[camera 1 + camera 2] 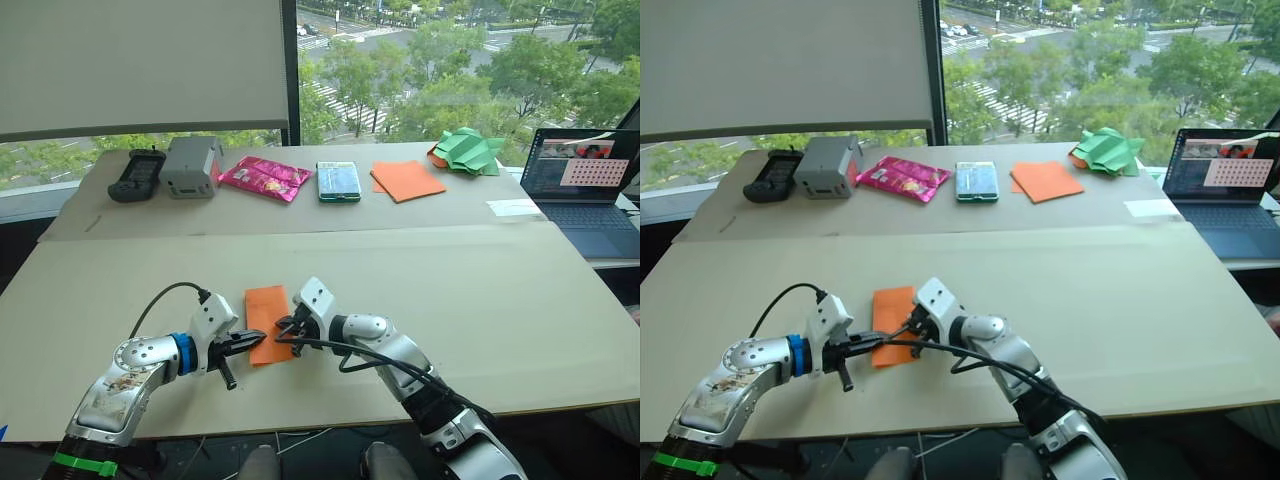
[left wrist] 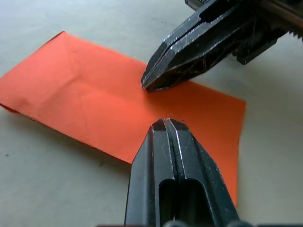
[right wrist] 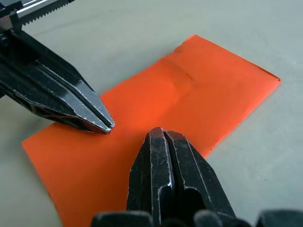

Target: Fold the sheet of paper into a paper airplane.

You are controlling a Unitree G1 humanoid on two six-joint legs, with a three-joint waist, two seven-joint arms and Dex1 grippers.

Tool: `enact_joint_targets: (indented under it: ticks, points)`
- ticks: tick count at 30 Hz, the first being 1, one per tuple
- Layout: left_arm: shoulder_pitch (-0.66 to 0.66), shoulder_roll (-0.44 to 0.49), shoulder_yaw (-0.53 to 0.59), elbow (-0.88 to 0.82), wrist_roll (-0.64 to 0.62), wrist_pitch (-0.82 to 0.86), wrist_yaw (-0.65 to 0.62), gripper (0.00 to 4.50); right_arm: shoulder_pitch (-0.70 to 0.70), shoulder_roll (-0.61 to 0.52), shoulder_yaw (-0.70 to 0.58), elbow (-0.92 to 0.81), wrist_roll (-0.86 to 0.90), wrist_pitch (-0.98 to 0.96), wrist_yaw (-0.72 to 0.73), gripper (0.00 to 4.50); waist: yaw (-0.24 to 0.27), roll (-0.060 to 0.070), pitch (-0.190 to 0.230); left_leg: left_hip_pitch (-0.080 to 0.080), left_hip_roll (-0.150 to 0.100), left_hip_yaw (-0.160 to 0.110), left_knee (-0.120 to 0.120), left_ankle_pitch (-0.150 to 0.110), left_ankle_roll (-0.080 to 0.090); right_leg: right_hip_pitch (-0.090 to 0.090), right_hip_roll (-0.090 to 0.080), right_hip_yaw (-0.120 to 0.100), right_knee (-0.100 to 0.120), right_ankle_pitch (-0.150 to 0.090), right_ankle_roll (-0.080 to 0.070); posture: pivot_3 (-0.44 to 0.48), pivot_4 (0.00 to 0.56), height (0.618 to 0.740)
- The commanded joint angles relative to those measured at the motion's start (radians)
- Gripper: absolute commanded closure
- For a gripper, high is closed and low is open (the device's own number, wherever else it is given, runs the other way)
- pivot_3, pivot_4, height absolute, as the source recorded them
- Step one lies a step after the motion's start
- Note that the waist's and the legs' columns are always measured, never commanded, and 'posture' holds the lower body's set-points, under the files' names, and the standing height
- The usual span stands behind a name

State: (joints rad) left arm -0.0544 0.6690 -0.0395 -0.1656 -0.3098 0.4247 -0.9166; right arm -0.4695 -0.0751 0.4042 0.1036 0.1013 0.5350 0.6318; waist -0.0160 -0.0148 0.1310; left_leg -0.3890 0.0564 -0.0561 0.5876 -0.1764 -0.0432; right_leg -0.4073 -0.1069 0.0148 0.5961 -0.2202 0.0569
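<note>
Paper (image 1: 268,320) is found near the front edge of the table (image 1: 480,300), folded to an upright strip whose long axis runs from 12 to 6 o'clock. From 9 o'clock the left gripper (image 1: 247,343) is laid on its lower half, fingers pressed together with nothing between them. From 3 o'clock the right gripper (image 1: 287,327) is set opposite, likewise closed and empty, tips nearly meeting; both arms are judged equally near. A faint crease across the strip is shown by the wrist views, which the eye views do not resolve
</note>
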Motion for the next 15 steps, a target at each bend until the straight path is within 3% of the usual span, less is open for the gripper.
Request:
enact_joint_targets:
  ticks: [1,7,15]
  points:
    - [-0.003,-0.003,-0.043,0.028,0.034,-0.049,-0.020,4.47,-0.010,-0.023,-0.014,-0.076,0.029,-0.033,0.057,4.47,0.003,0.000,0.000,0.000,0.000,0.000,0.000,-0.002,-0.004,0.000,0.000,0.000,0.000,0.000,0.000,0.000,0.150,0.706]
    - [0.010,0.001,-0.072,0.049,0.054,-0.081,-0.035,4.47,-0.037,-0.059,-0.013,-0.020,0.035,-0.084,0.164,4.47,0.002,0.001,0.000,0.000,0.000,0.000,0.001,-0.003,-0.004,0.001,0.000,0.000,-0.001,0.000,0.000,0.000,0.150,0.706]
    - [0.040,0.018,-0.072,0.019,0.054,-0.082,-0.037,4.47,-0.090,-0.069,0.025,0.204,-0.034,-0.187,0.212,4.47,-0.001,0.002,-0.002,0.002,0.000,0.001,0.001,-0.002,-0.004,0.002,0.000,0.000,0.000,0.000,0.000,0.000,0.150,0.706]
